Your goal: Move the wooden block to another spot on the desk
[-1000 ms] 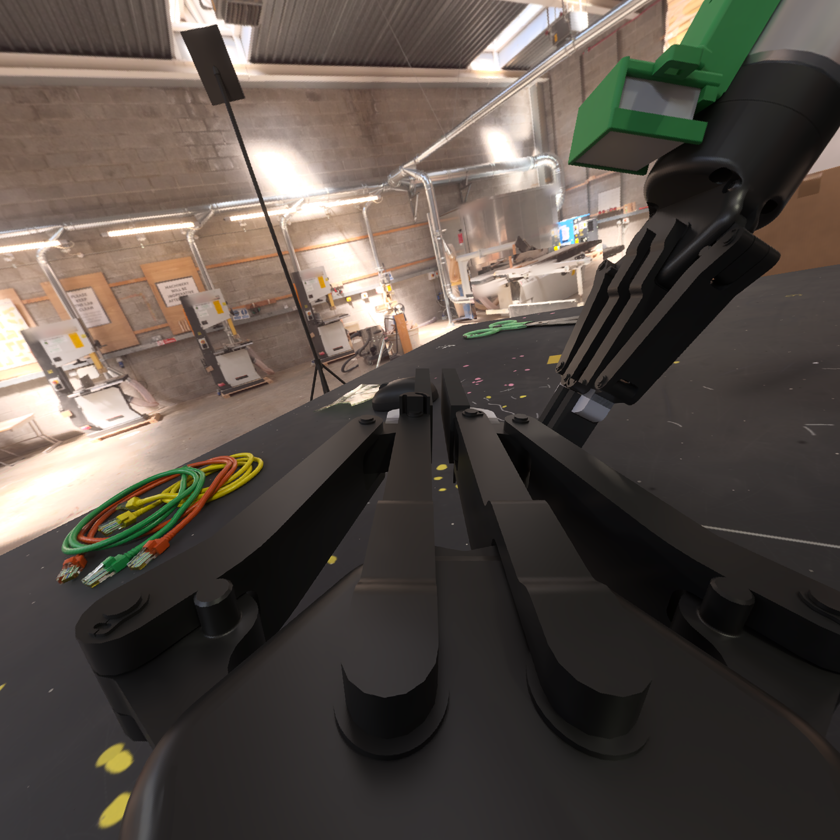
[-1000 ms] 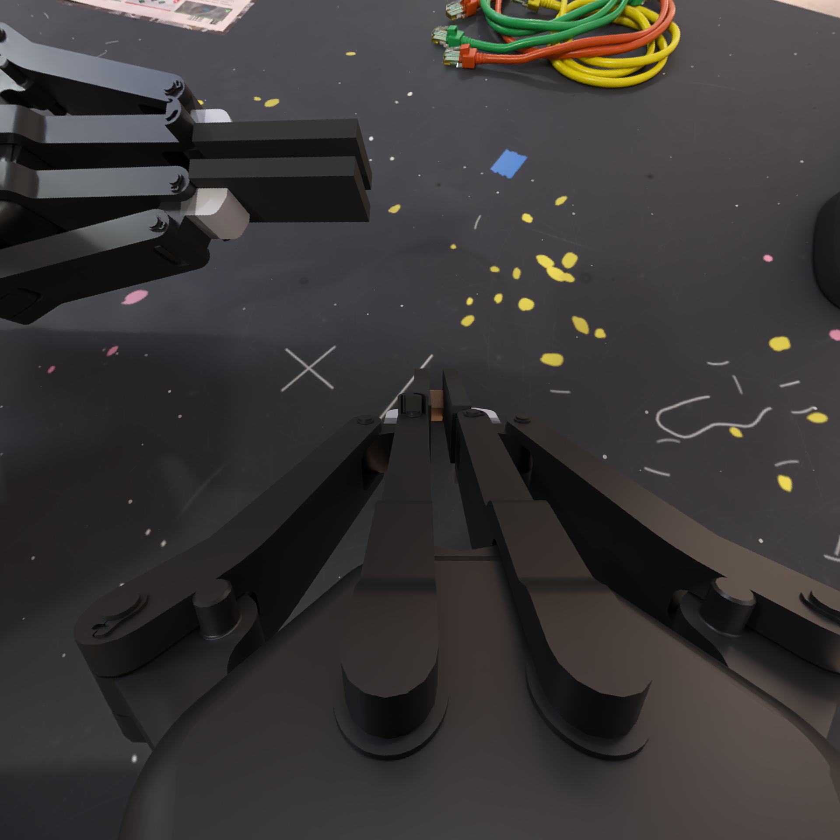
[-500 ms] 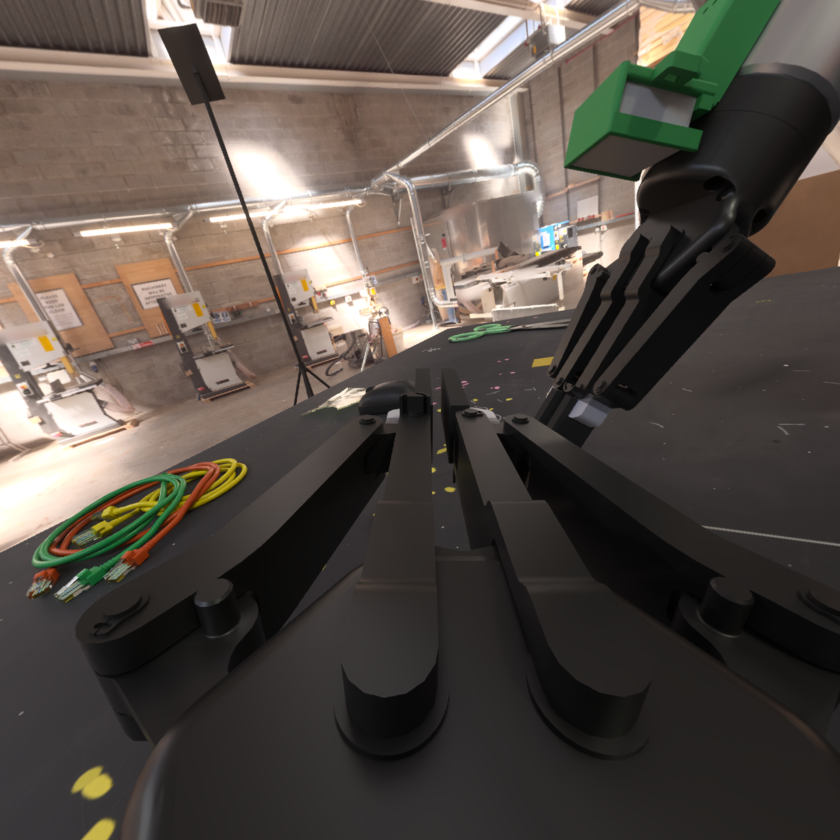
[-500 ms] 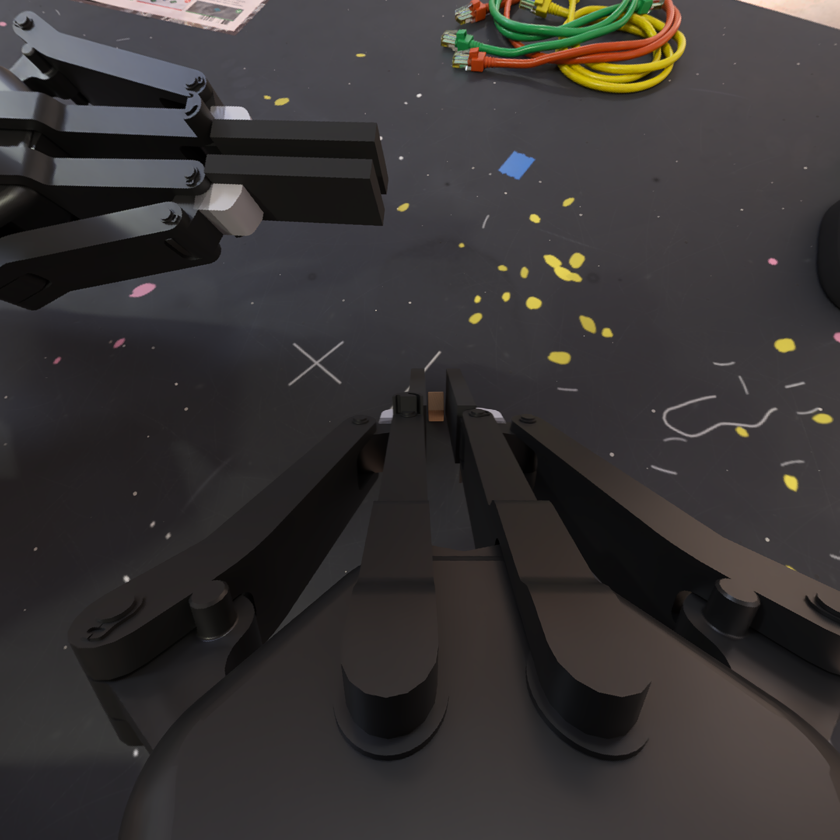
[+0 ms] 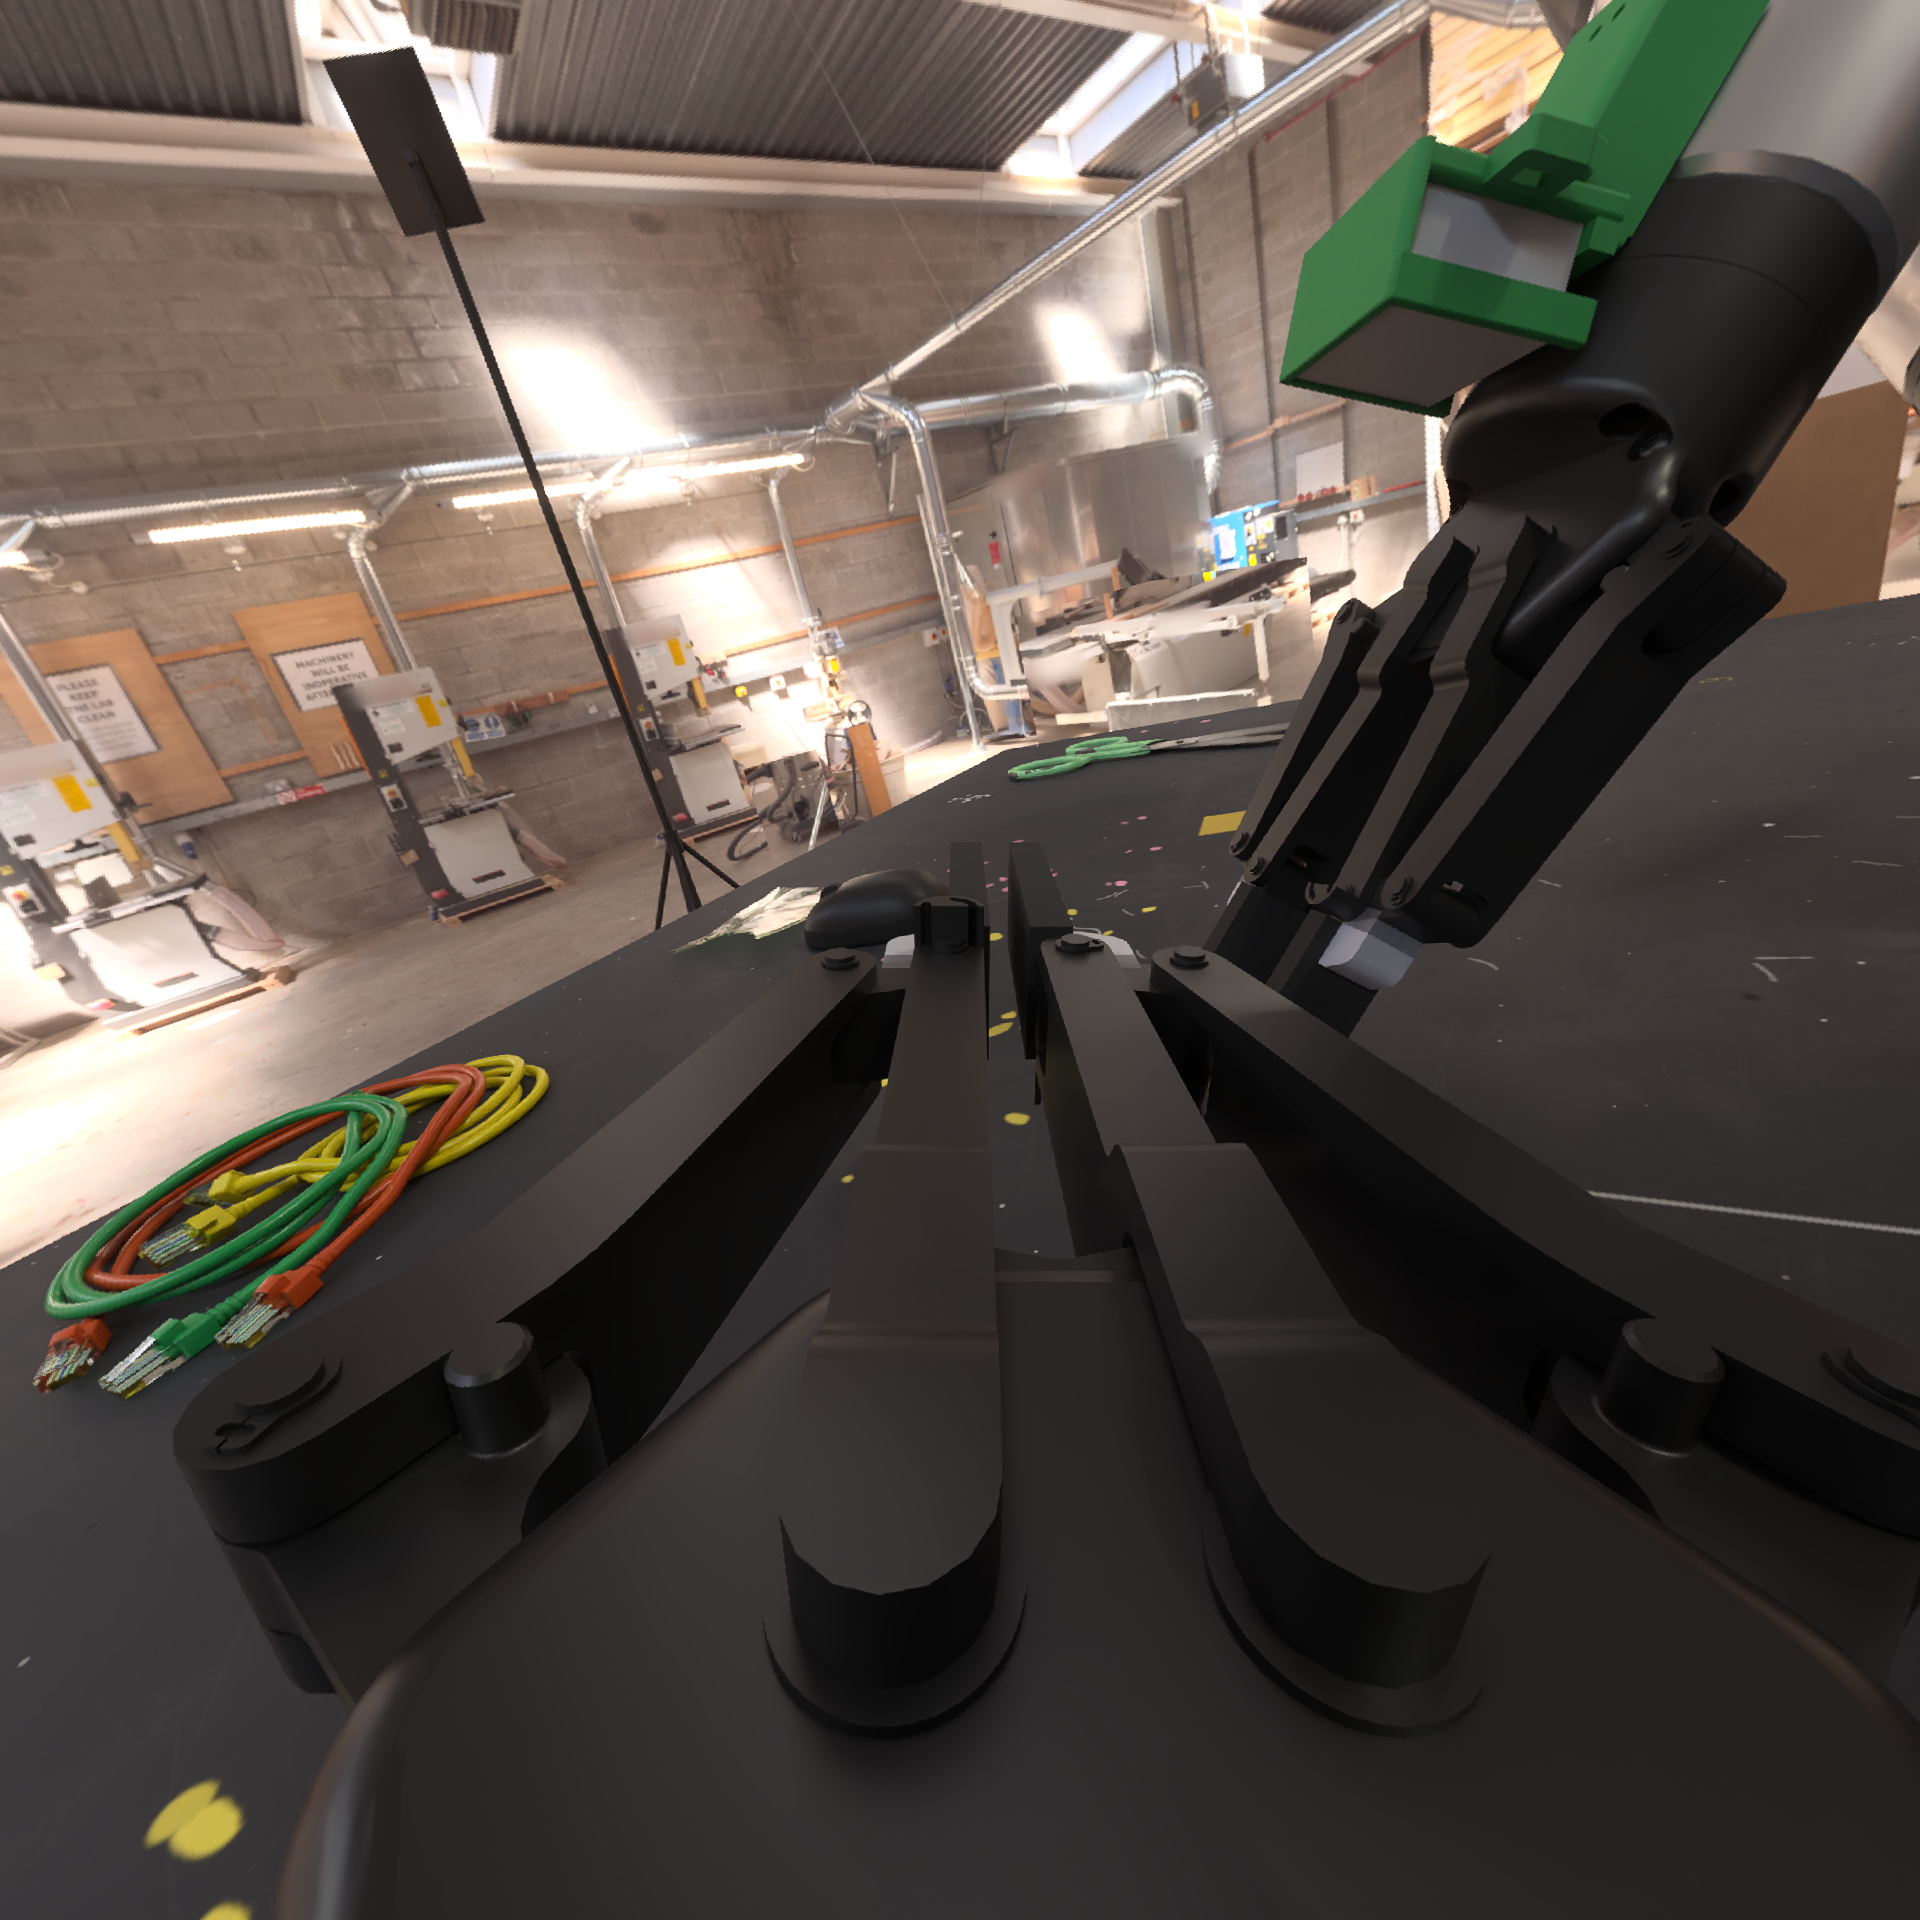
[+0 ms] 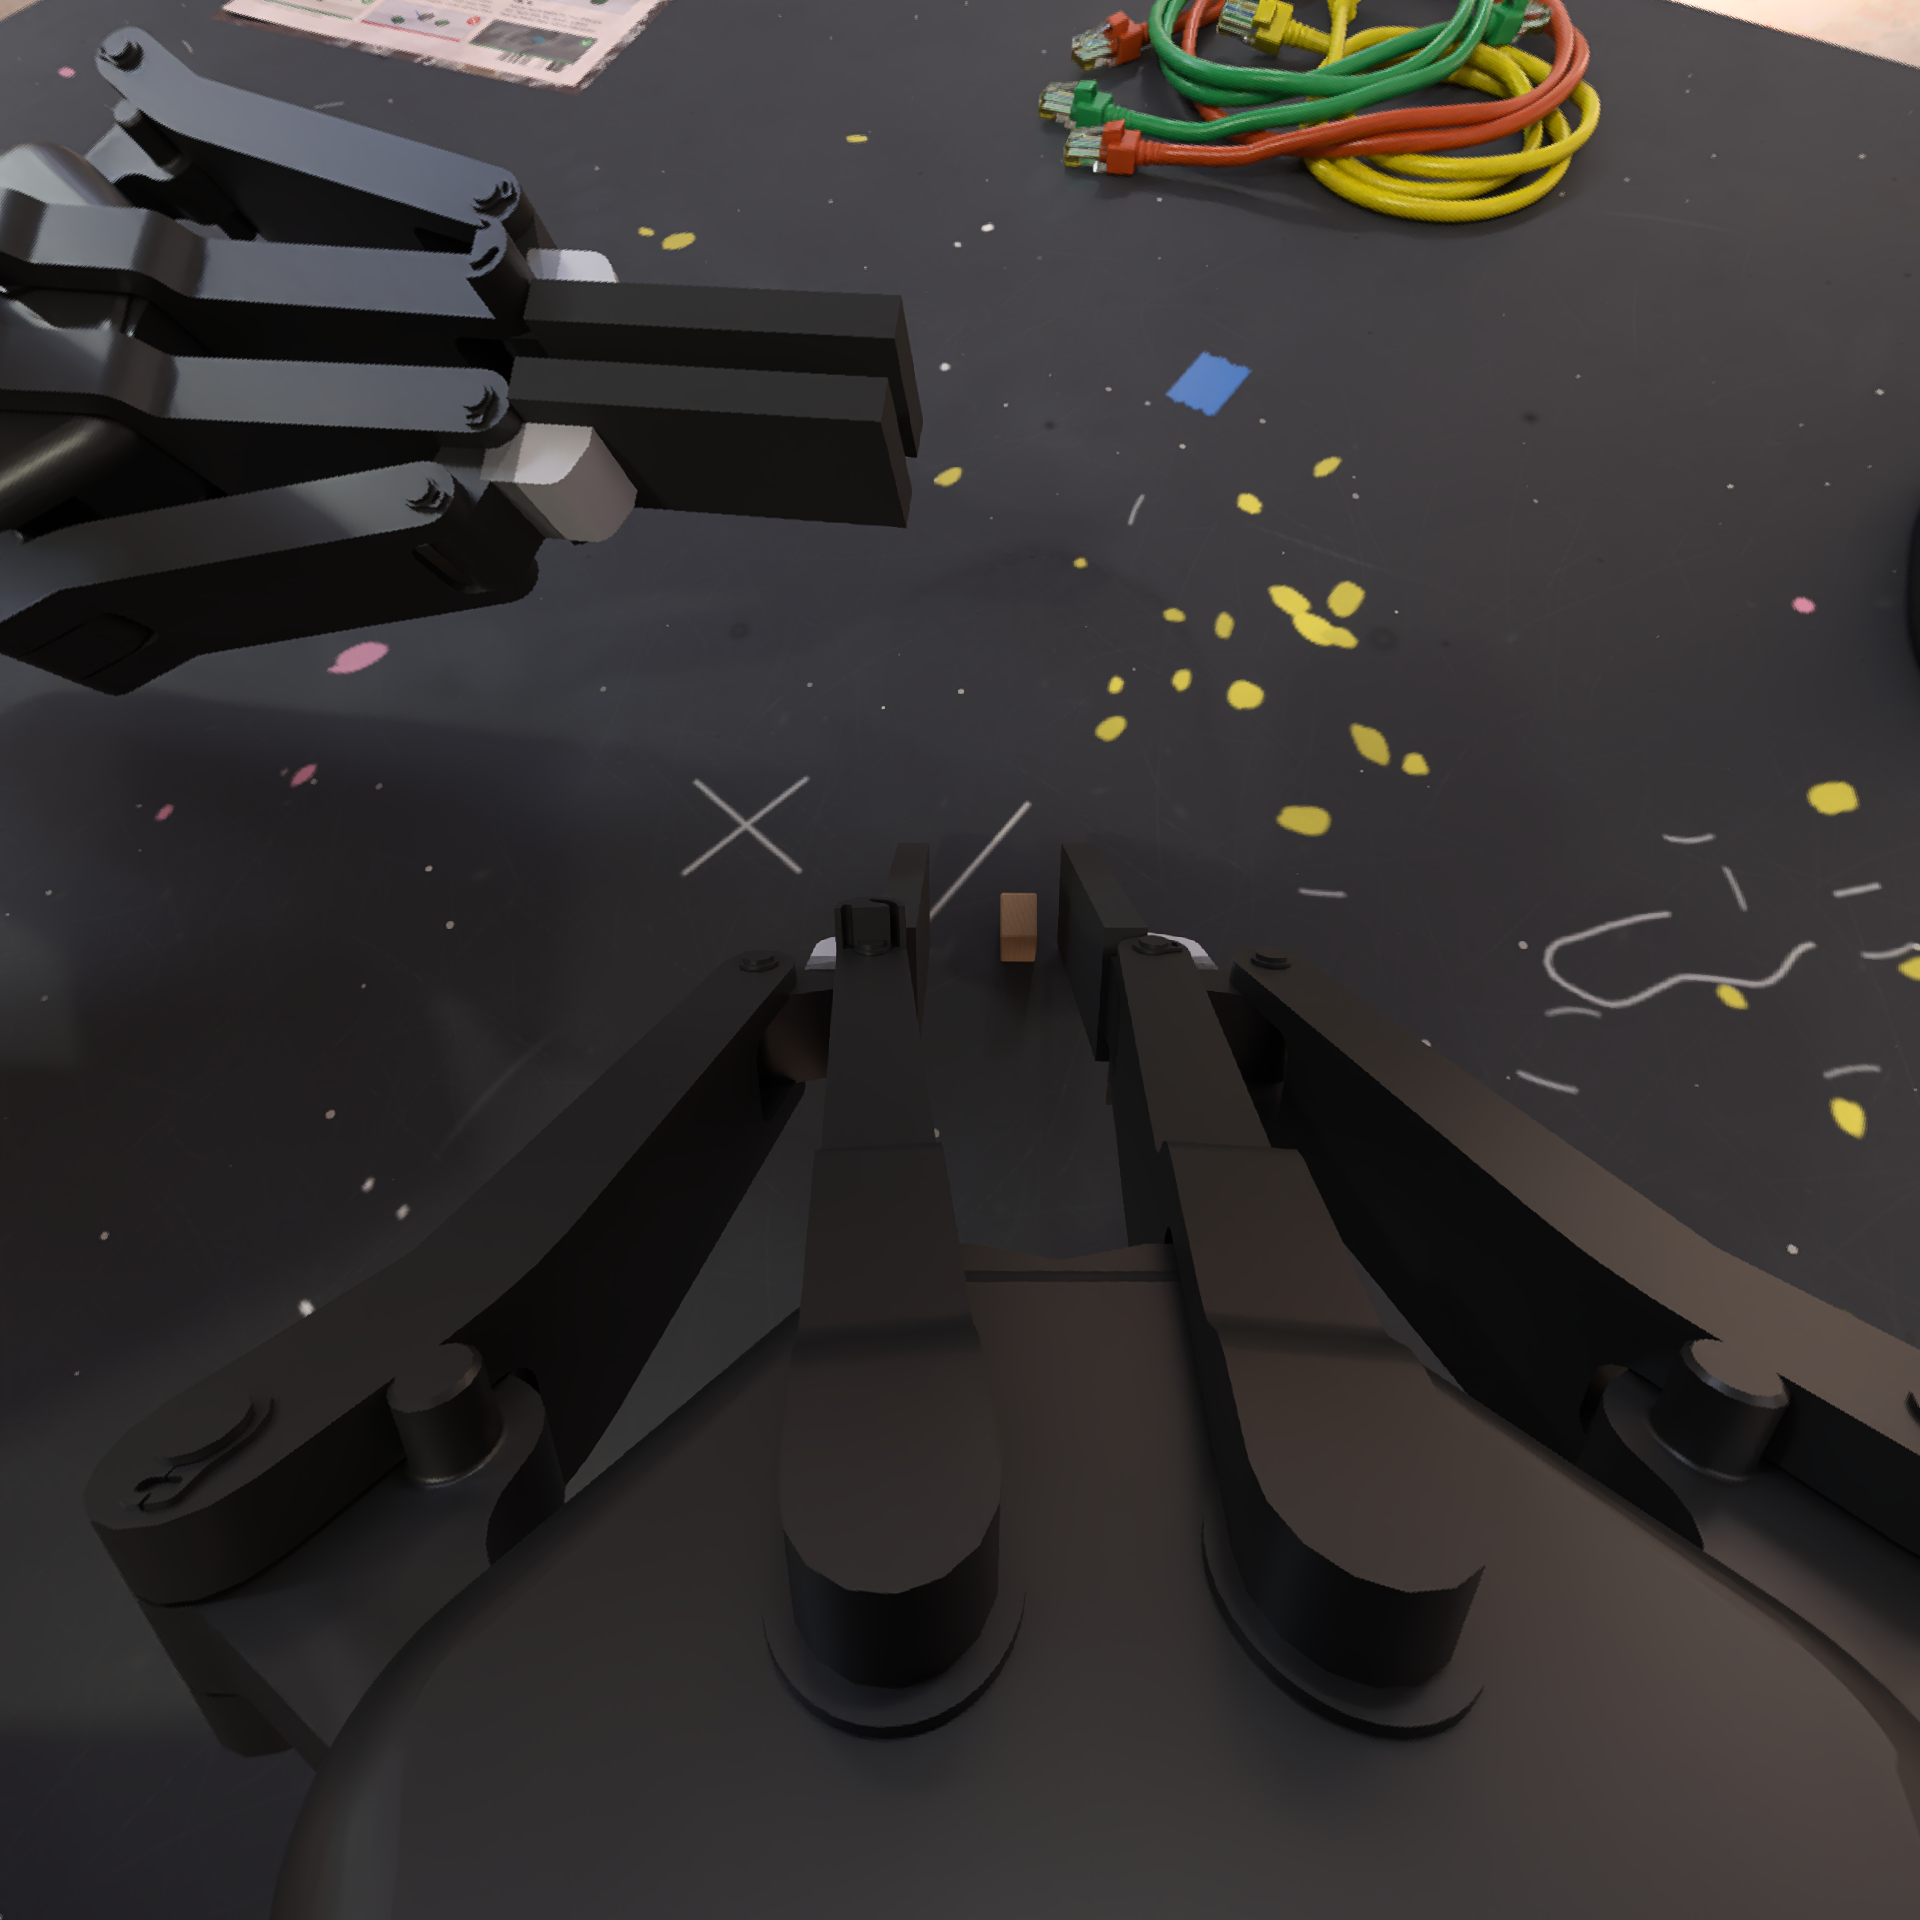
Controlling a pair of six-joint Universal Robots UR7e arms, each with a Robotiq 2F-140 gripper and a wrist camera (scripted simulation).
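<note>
The small wooden block (image 6: 1017, 927) stands on the dark desk (image 6: 1455, 436) between the fingers of my right gripper (image 6: 992, 883). That gripper is open, with a gap on each side of the block, which is nearer the right finger. My left gripper (image 5: 995, 883) is shut and empty, hovering low over the desk. It also shows in the right wrist view (image 6: 902, 416) at the upper left, apart from the block. The right gripper's body (image 5: 1455, 748) shows in the left wrist view, its fingertips hidden there.
Coiled green, orange and yellow cables (image 6: 1351, 125) lie at the far side, also in the left wrist view (image 5: 281, 1174). A printed sheet (image 6: 447, 31), a blue tape scrap (image 6: 1207, 381), green-handled scissors (image 5: 1091, 753) and a black mouse (image 5: 873, 899) lie on the desk.
My right gripper's fingers have opened and let go of the wooden block, which now stands free between them. The left gripper stays shut, shifted slightly.
</note>
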